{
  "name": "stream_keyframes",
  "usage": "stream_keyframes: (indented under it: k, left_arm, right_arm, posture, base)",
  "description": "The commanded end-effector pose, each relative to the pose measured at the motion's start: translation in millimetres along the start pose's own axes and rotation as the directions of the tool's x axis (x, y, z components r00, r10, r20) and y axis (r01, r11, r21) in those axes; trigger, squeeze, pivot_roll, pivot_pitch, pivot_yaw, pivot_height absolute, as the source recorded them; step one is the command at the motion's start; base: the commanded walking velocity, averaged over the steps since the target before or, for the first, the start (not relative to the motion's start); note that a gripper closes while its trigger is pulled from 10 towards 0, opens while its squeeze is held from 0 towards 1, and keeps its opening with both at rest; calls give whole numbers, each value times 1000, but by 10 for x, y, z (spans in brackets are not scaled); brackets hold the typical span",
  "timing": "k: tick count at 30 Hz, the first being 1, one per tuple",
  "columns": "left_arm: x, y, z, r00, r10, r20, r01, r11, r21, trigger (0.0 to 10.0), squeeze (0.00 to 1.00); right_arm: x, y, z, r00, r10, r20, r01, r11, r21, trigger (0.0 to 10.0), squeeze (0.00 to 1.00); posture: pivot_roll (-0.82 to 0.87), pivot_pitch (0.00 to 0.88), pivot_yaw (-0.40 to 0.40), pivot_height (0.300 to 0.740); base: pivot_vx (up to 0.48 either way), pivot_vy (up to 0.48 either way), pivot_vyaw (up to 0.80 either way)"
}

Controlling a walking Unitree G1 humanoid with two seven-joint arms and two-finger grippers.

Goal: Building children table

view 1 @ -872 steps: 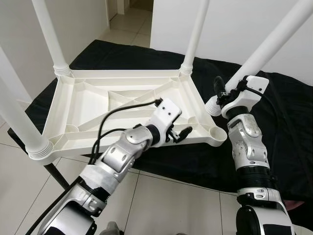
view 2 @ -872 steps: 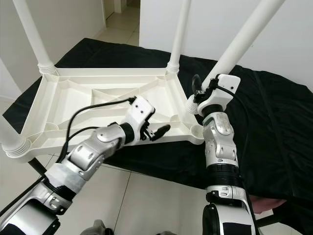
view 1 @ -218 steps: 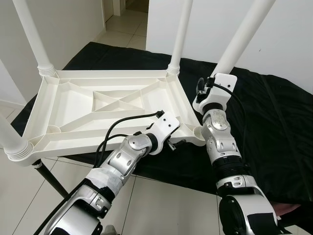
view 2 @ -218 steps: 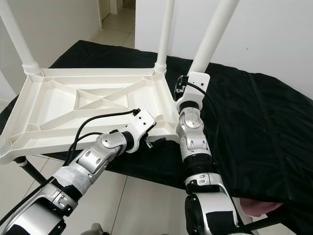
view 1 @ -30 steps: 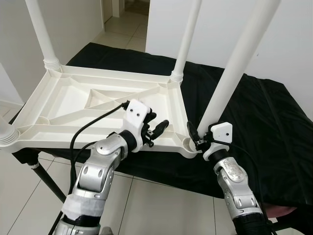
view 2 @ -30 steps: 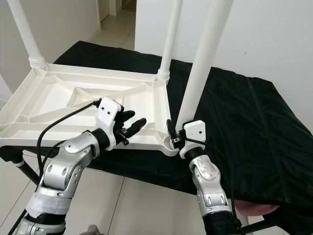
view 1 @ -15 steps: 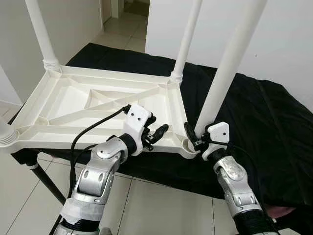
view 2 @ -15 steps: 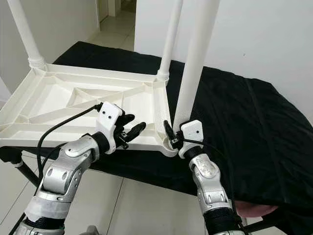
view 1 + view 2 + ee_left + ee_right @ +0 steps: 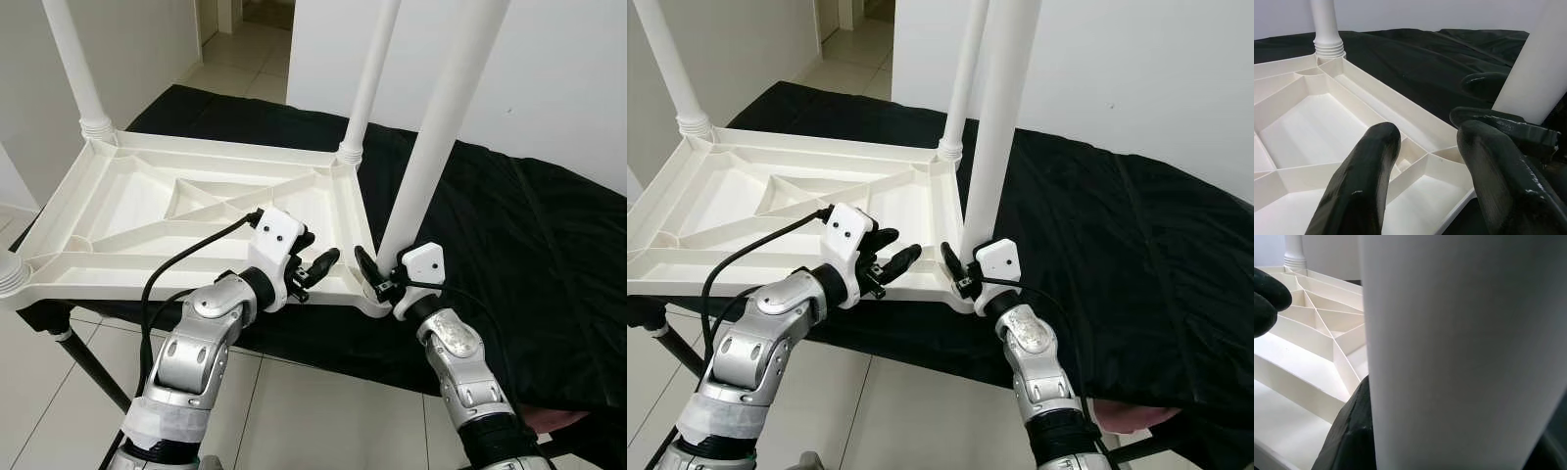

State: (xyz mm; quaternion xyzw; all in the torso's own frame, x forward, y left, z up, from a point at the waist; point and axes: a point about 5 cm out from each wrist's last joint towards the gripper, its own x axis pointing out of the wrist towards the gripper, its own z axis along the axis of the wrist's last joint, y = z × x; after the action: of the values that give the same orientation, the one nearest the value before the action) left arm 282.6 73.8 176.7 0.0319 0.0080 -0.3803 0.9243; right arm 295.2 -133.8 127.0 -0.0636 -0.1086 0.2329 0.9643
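A white plastic table top lies upside down on a black-covered surface. White legs rise from its far-left corner and far-right corner. My right gripper is shut on the base of a thick white leg at the near-right corner. The gripper hides the leg's lower end. In the right wrist view this leg sits against a black finger. My left gripper is open just above the top's front rim, left of that corner, holding nothing. Its fingers frame the ribbed underside.
Black cloth covers the support and spreads out to the right. A fourth leg's base stands at the near-left corner. Tiled floor lies below the front edge. White walls and a doorway stand behind.
My right gripper has moved the thick leg leftward toward the corner, and the leg now stands more upright. The left gripper has moved a little and is now less widely open.
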Motion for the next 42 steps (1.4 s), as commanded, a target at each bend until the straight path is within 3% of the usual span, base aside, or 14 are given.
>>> stream_keyframes:
  k: [1,13,24,27,36,40,42]
  left_arm:
    - [-21,35,22,998,61,1,-61,998,-1,10000,0]
    - [-29,80,61,997,82,8,-82,997,5,10000,0]
    - [-74,88,46,996,93,-2,-93,996,-5,10000,0]
    - [-76,96,50,995,96,-4,-96,995,-5,10000,0]
    - [-92,107,59,995,102,-7,-102,995,-6,10000,0]
    - [-96,107,63,995,100,-7,-100,995,-5,10000,0]
    - [-100,119,72,994,107,-5,-107,994,-6,10000,0]
  right_arm:
    - [-59,38,-140,998,18,-64,-14,998,60,10000,0]
    - [-1,42,-239,986,-100,-130,123,977,175,10000,0]
    - [-69,-4,-351,957,-192,-219,236,952,196,10000,0]
    - [-79,-31,-378,934,-256,-248,310,926,213,10000,0]
    - [-115,-8,-419,904,-326,-278,394,887,242,10000,0]
    - [-123,13,-423,903,-327,-278,396,886,242,10000,0]
    - [-149,48,-386,926,-307,-220,352,914,203,10000,0]
  posture:
    - [50,0,-98,740]
    - [56,0,-97,740]
    - [58,0,-92,740]
    - [61,0,-90,740]
    - [66,0,-89,740]
    - [66,0,-88,740]
    - [68,0,-85,740]
  base:
    - [0,0,0]
    - [0,0,0]
    - [0,0,0]
    - [0,0,0]
    - [0,0,0]
    - [0,0,0]
    - [0,0,0]
